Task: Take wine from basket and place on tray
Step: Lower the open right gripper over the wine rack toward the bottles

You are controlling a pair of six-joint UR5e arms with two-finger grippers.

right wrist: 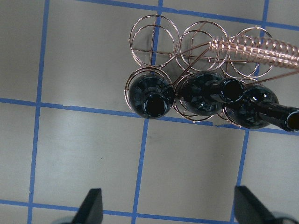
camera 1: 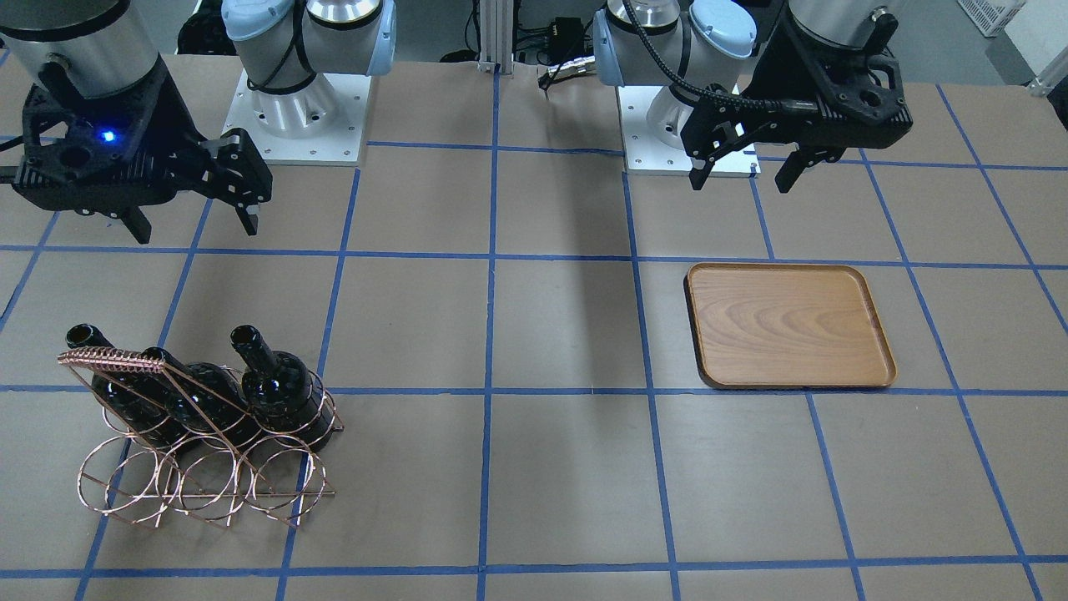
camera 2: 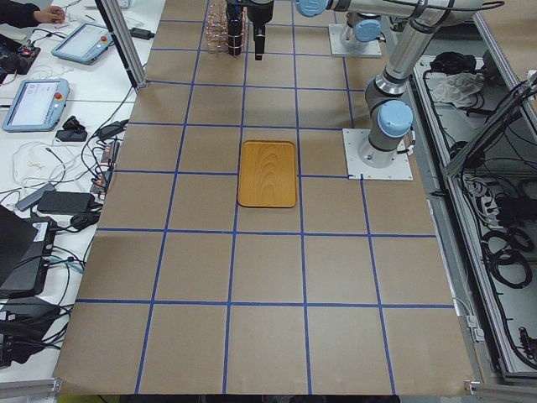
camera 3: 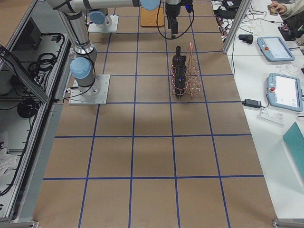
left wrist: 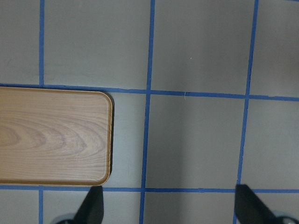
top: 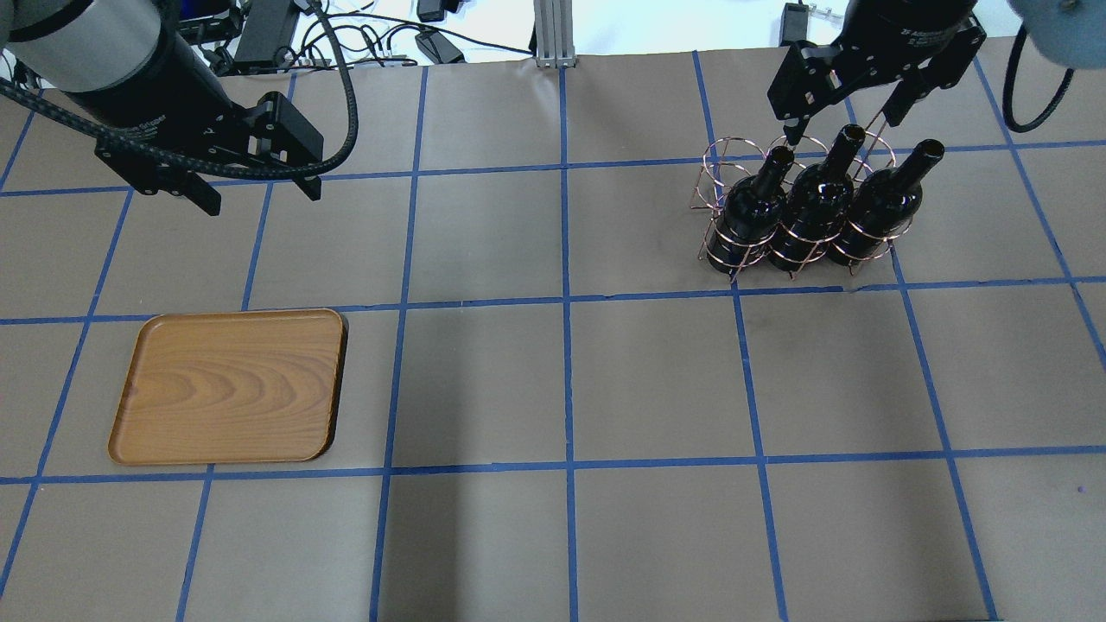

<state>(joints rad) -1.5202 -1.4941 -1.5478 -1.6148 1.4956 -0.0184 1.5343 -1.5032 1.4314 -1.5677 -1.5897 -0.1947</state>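
Three dark wine bottles [top: 750, 212] [top: 812, 203] [top: 877, 203] lean in the copper wire basket [top: 724, 160], necks up. They also show in the front view [camera 1: 279, 384] and the right wrist view [right wrist: 149, 95]. My right gripper [top: 838, 128] is open and empty. It hangs above the table just behind the bottles, touching nothing [right wrist: 169, 207]. The empty wooden tray [top: 229, 387] lies flat on the table's other side. My left gripper [top: 262, 200] is open and empty, raised beyond the tray's far edge. The left wrist view shows the tray's corner [left wrist: 51, 135].
The brown table has a blue tape grid. The two arm bases [camera 1: 292, 108] [camera 1: 667, 125] stand at the robot's side. An aluminium post [top: 549, 30] and cables sit at the table's far edge. Pendants [camera 3: 285, 90] lie on a side desk.
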